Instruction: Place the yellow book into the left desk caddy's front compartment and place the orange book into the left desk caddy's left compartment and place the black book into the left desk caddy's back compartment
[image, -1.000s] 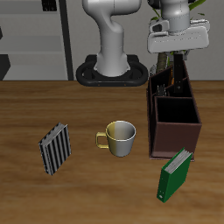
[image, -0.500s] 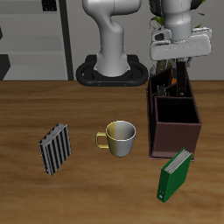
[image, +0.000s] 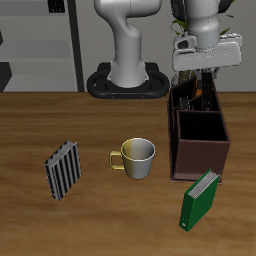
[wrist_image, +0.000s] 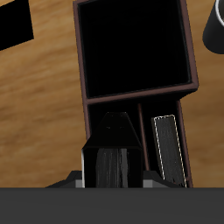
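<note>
- Gripper (image: 203, 78) hangs just over the back end of the caddy (image: 200, 140), arm coming down from above.
- Wrist view: the gripper (wrist_image: 112, 156) holds the black book, one dark block over a small rear compartment.
- Caddy (wrist_image: 197, 61) from above: a big square front compartment (wrist_image: 131, 44), pitch dark inside, so nothing can be made out in it.
- Behind that, two smaller sections side by side, split by a divider.
- Another book (wrist_image: 166, 149), slim with a pale edge, stands on end in the narrow section just beside the gripper.
- Exterior view: a flash of orange at the caddy's back, under the gripper. That looks like the orange book (image: 204, 93), upright inside, mostly hidden by the walls.
- Yellow book: no sighting in either view.
- Out on the table, the green book (image: 199, 198) leans near the caddy's front wall, close to the front edge.
- The mug (image: 137, 157) sits beside the caddy, apart from it, handle pointing away from it.
- The striped book (image: 63, 168), dark and white, lies well beyond the mug, far from the caddy.
</note>
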